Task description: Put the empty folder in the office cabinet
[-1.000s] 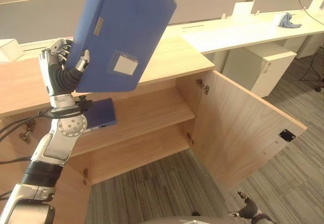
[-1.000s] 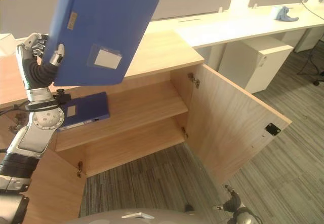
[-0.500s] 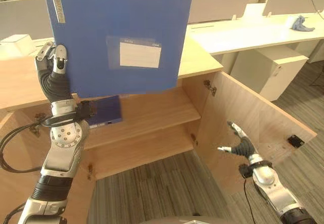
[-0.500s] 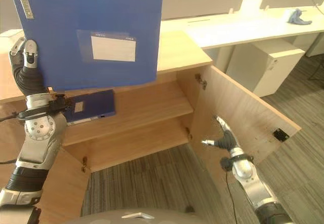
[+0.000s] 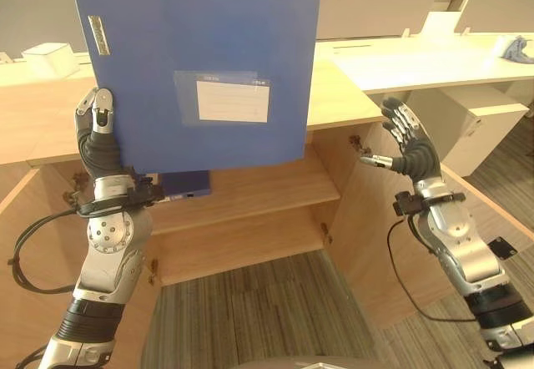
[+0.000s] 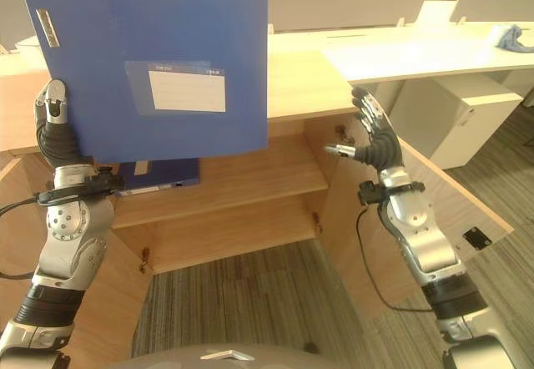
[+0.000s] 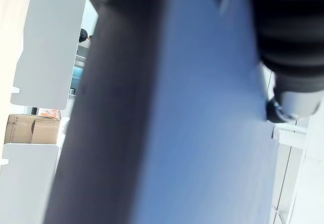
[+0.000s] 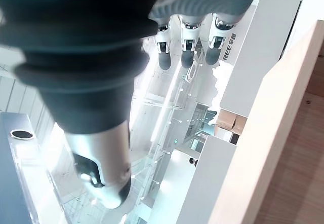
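Left eye view has the big blue folder (image 5: 200, 60) filling the upper left of the frame, held upright and face-on, its white label pocket (image 5: 221, 100) near the middle of the cover. The left hand (image 5: 97, 131) sits at the folder's lower left corner, thumb laid across the front of the cover and the other fingers hidden behind it, so it is pinching that edge. From the left wrist view the same blue cover (image 7: 202, 133) runs right along the hand's dark ribbed wrap.

Below the folder, in the centre of the frame, the office cabinet (image 5: 250, 194) stands with its door (image 5: 392, 244) swung wide to the right. A second, smaller blue folder (image 5: 185, 184) lies flat on the cabinet's upper shelf (image 5: 267, 189), peeking out under the raised one. The wooden counter (image 5: 334, 93) tops the cabinet.

At centre right the right hand (image 5: 410, 148) is raised in front of the open door, fingers spread and straight, holding nothing. Its wrist view shows those fingers (image 8: 185, 46) stretched out into open air.
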Tool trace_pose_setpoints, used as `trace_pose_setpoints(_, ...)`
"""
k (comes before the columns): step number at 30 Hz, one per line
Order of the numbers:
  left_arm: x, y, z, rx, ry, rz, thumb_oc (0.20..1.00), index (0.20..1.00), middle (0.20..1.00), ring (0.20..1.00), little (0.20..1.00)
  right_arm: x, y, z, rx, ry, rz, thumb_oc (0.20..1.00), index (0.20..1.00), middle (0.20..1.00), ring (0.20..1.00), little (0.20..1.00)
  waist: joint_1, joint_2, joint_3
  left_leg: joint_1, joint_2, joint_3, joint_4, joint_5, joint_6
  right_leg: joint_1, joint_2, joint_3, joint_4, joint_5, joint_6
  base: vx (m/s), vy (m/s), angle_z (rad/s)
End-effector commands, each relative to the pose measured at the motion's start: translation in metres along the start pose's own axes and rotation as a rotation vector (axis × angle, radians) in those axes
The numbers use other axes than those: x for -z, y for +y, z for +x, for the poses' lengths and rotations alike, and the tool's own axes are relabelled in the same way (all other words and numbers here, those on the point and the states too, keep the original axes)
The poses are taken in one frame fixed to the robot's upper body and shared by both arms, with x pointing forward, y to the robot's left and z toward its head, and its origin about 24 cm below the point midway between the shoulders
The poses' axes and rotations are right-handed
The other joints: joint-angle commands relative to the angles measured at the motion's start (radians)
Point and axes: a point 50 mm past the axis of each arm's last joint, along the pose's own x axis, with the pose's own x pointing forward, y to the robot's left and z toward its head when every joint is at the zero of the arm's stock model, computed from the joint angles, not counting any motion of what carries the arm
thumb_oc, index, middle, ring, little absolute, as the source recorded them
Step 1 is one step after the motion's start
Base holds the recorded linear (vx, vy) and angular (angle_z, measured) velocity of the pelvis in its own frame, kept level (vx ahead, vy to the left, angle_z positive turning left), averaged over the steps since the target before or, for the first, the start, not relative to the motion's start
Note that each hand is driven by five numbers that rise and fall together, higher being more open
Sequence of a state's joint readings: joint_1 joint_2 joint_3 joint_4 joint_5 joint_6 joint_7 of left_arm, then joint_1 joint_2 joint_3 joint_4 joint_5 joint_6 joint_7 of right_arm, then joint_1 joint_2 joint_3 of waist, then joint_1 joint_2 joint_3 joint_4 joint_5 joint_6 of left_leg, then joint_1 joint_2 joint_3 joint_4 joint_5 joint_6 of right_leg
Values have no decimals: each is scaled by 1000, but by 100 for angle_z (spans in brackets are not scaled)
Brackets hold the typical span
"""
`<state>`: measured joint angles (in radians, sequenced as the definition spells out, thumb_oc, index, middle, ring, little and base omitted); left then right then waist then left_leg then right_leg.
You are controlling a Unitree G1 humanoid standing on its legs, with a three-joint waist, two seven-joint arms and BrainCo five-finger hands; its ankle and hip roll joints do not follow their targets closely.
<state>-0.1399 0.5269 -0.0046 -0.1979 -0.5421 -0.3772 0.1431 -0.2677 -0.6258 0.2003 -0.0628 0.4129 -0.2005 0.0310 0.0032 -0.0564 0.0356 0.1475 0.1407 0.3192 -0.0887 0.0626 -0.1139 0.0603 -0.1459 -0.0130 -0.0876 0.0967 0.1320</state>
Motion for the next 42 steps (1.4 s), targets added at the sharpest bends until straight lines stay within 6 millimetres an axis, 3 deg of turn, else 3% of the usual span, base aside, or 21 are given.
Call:
trace_pose_setpoints(1, -15, -5, 15, 66, -89, 2, 200, 200, 200, 200, 200, -34, -13, 23, 10, -161, 25, 1000, 1000, 1000, 1000, 1000, 9, -15, -5, 36, -20, -53, 1, -109, 21, 6, -54, -32, 13, 14, 53, 0, 0, 0)
trace_pose_setpoints(7, -12, -6, 10, 104, -48, 17, 200, 200, 200, 200, 200, -60, -4, 44, -106, -245, 111, 1000, 1000, 1000, 1000, 1000, 20, -23, -3, 34, -18, -53, 1, -104, 18, 7, -51, -36, 13, 16, 50, 0, 0, 0)
trace_pose_setpoints(10, -12, -7, 6, 139, -29, 30, 200, 200, 200, 200, 200, -70, 9, 49, -263, -236, 213, 1000, 1000, 1000, 1000, 1000, 24, -30, -3, 33, -15, -49, 1, -100, 13, 5, -48, -38, 13, 16, 48, 0, 0, 0)
trace_pose_setpoints(19, -12, -6, 1, 184, 2, 59, 200, 200, 200, 200, 200, -86, 21, 47, -471, -189, 299, 1000, 1000, 1000, 1000, 1000, 20, -35, -4, 32, -13, -45, 1, -93, 4, 4, -45, -38, 13, 17, 47, 0, 0, 0)
trace_pose_setpoints(23, -10, -3, -2, 190, 27, 94, 200, 200, 200, 200, 200, -90, 36, 42, -594, -136, 366, 1000, 1000, 1000, 1000, 1000, 19, -36, -3, 30, -10, -42, 1, -89, 0, 2, -43, -39, 14, 17, 47, -2, -1, -4)
trace_pose_setpoints(35, -7, -2, -4, 200, 49, 118, 200, 200, 200, 200, 200, -86, 52, 44, -676, -37, 395, 1000, 1000, 1000, 1000, 1000, 19, -38, -2, 25, -7, -46, 1, -85, -4, -1, -42, -41, 13, 17, 46, 0, 0, 0)
trace_pose_setpoints(42, -3, -10, -1, 172, 44, 72, 200, 200, 200, 200, 200, -64, 75, 77, -534, -10, 524, 1000, 1000, 1000, 1000, 1000, 37, -31, 2, 22, -6, -53, 1, -84, -1, 2, -45, -47, 13, 16, 40, 0, 0, 0)
